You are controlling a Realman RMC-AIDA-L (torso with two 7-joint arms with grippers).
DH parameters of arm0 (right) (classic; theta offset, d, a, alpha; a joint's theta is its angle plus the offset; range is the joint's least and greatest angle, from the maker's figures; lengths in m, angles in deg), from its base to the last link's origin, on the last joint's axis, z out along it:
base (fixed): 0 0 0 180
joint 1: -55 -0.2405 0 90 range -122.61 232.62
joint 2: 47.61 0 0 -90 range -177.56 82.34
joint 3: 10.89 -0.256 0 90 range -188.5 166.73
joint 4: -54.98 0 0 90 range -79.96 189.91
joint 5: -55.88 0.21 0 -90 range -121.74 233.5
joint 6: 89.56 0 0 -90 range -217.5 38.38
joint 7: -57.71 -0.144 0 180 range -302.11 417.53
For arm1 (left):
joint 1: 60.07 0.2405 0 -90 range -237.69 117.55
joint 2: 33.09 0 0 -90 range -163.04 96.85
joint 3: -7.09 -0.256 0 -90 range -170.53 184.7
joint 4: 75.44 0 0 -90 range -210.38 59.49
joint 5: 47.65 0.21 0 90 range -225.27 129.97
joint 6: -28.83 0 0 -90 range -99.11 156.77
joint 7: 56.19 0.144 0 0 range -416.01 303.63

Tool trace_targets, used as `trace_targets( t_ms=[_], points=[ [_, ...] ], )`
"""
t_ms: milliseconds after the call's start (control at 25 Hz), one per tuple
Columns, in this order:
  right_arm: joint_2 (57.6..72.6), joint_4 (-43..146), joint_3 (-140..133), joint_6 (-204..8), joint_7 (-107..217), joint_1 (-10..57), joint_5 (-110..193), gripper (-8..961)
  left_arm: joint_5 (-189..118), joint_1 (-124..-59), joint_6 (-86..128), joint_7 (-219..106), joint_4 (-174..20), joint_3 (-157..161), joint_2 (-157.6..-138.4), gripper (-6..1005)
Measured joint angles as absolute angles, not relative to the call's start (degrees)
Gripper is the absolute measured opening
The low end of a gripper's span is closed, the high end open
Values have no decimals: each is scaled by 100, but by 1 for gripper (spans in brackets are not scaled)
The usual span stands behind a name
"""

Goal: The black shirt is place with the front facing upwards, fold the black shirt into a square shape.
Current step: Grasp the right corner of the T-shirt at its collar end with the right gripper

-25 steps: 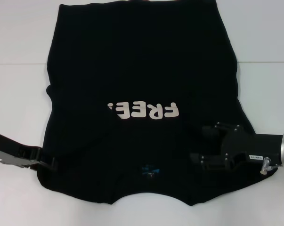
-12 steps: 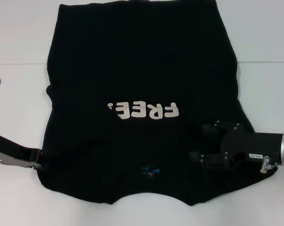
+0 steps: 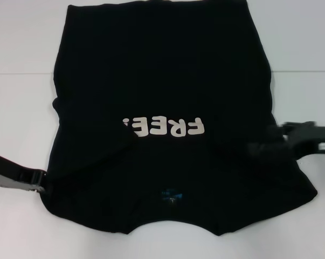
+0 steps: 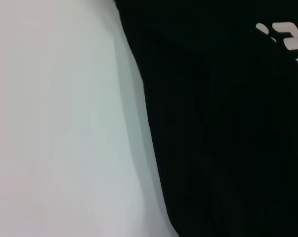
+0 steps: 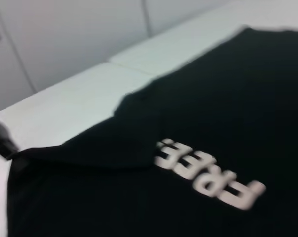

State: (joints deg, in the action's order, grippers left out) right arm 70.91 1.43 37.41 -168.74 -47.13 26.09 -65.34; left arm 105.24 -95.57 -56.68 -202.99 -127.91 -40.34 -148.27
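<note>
Shirt first: the black shirt (image 3: 162, 108) lies flat on the white table (image 3: 22, 118), white letters (image 3: 165, 127) facing up, both sleeves folded in over its body. The left gripper (image 3: 43, 181) is at the shirt's left edge near the collar end; it is closed. The right gripper (image 3: 259, 147) hangs blurry over the right side; it is open.

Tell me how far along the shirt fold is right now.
Early stage. Both sleeves already look tucked in over the black shirt, FREE! lettering facing up. The left gripper sits at the shirt's near left corner; the right gripper hovers over its right side. The lengthwise folds into a square remain.
</note>
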Motion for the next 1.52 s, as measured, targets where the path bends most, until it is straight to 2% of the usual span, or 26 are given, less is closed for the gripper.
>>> trace_targets(
  t_ms=[240, 400, 640, 840, 1160, 1520],
  points=[
    [6732, -1270, 3505, -18166, -7988, 2320, -8248, 928, 10549, -9518, -5692, -20172, -12791, -4035, -14822, 25],
    [6627, -1319, 2721, -19148, -8796, 1776, -9306, 928, 10549, -9486, -5696, -20092, -12800, -4034, -14806, 26],
    [6672, -1084, 2630, -19395, -9024, 1437, -10494, 927, 10540, -9478, -5674, -20018, -12801, -4038, -14774, 26],
    [6620, -504, 2684, -19022, -9049, 1379, -10549, 927, 10548, -9478, -5641, -20004, -12800, -4048, -14791, 26],
    [6616, 396, 2919, -18220, -8996, 1241, -10531, 928, 10547, -9478, -5618, -19962, -12794, -4039, -14804, 26],
    [6678, 792, 3113, -17779, -8966, 1057, -10536, 927, 10523, -9478, -5575, -19944, -12791, -4037, -14814, 25]
  ],
)
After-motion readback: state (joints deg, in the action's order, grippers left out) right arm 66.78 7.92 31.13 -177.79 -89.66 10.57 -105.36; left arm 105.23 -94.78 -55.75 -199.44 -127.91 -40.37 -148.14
